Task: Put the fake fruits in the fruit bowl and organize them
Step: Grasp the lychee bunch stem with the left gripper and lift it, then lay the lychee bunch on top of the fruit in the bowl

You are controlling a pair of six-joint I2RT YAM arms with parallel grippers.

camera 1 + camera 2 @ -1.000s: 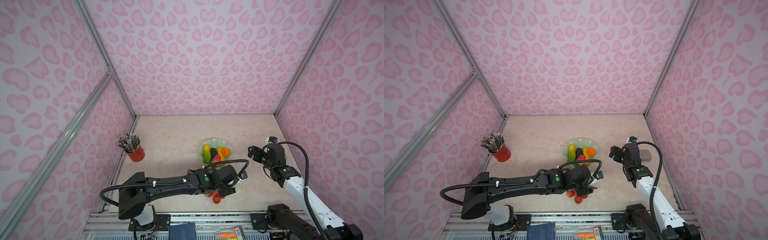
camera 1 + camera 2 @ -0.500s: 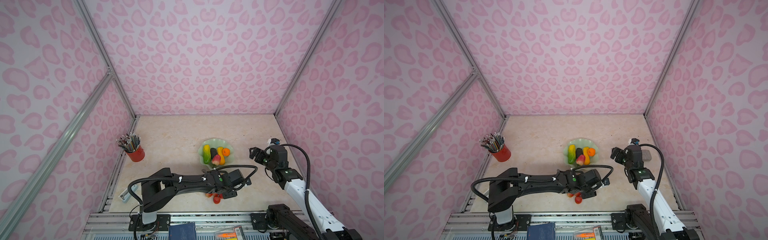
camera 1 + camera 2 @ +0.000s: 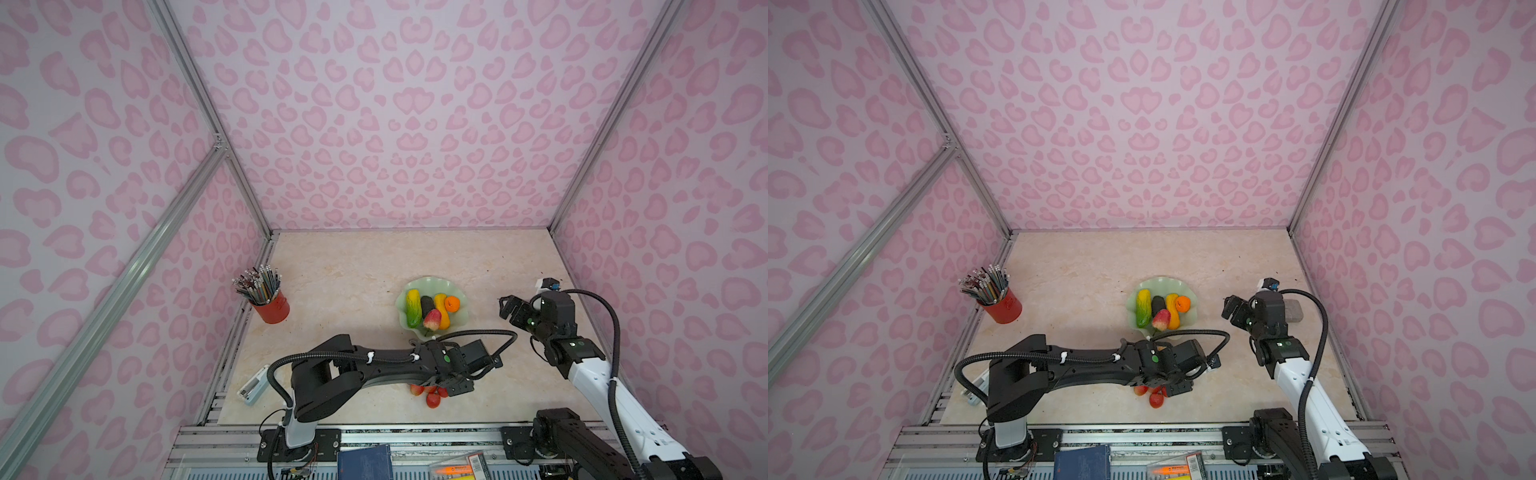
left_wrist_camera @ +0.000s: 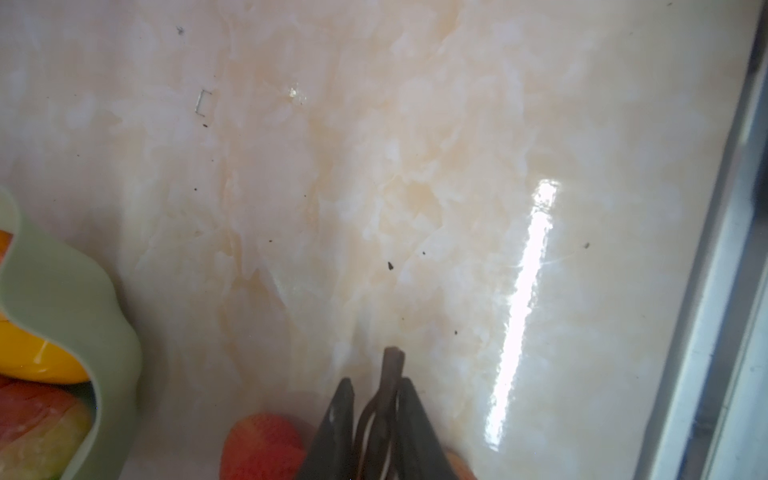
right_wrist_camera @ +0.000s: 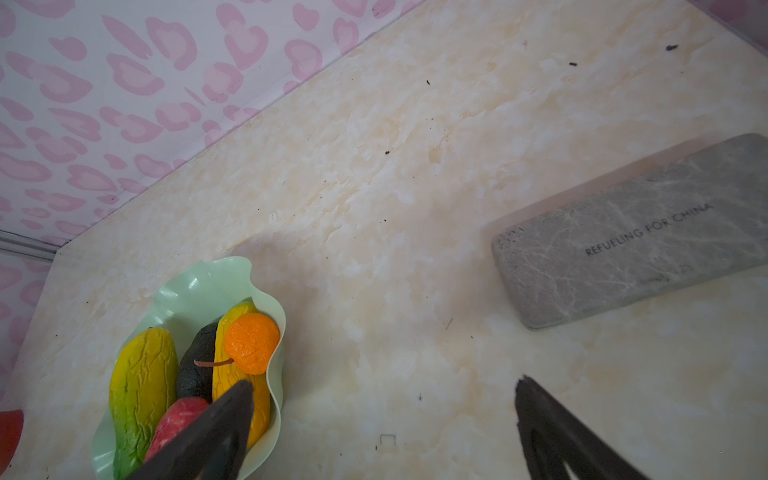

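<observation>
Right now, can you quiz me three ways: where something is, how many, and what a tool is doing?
1. Where is the berry cluster, compared with the fruit bowl? A inside it; B outside it, on the table; C on its rim.
2. How many fruits lie in the bowl? A three; B seven; C five.
3. The left tool is: A shut on the cluster's twig; B wide open; C out of sight.
Answers: B, it lies on bare table; C, oblong, avocado, gourd, orange, strawberry; A, its fingers pinch the brown twig.
</observation>
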